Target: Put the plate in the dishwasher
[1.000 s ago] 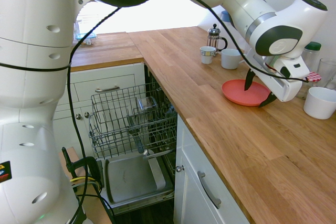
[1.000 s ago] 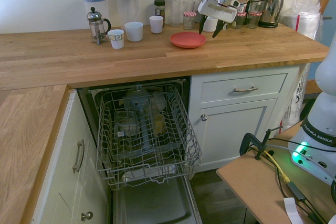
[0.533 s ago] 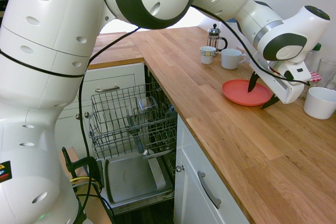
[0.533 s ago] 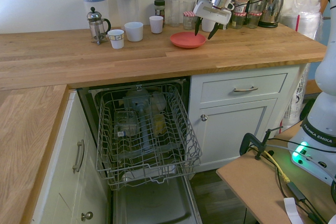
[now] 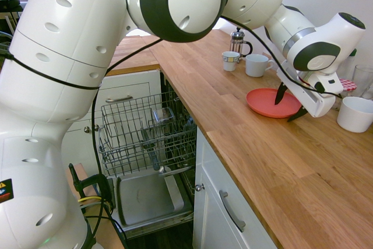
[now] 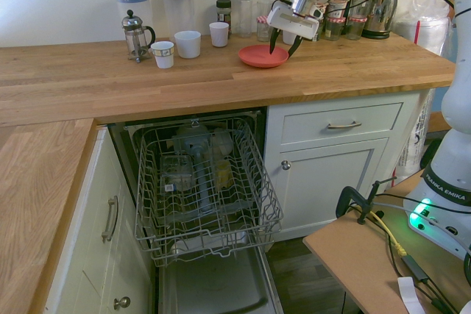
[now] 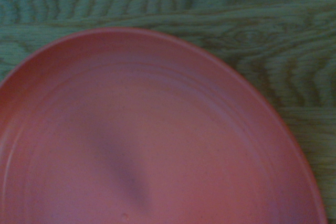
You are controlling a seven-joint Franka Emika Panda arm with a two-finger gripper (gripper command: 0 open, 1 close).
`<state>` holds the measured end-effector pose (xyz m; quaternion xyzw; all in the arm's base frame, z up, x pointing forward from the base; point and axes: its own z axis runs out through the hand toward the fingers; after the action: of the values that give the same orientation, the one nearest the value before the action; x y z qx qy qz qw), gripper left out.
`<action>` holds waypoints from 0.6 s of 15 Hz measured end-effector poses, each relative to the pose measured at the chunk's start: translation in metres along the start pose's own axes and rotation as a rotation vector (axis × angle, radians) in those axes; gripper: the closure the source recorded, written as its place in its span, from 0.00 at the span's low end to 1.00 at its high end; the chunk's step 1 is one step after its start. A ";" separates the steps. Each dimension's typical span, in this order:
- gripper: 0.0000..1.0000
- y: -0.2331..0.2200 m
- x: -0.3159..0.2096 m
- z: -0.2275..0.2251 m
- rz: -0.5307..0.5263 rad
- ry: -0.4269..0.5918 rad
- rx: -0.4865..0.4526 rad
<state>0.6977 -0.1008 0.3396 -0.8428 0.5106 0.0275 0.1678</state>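
- Red plastic plate [image 5: 269,102] lying flat on the wooden countertop [image 6: 88,82], near the french press [image 5: 237,41] and the patterned cup [image 5: 230,60]
- Gripper [image 5: 289,104] right at the plate's edge, jaws spread wide – nothing clenched, one finger over the plate, the other by its rim
- Dishwasher [image 6: 206,182] hanging open below the counter, wire rack [image 6: 208,244] pulled out, some stuff already sitting in there
- White bowl-ish cup [image 5: 354,115] just beside the gripper
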 end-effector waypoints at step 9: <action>1.00 0.008 0.008 0.005 0.003 -0.024 0.013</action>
<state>0.6951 -0.1097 0.3306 -0.8405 0.5100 0.0343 0.1794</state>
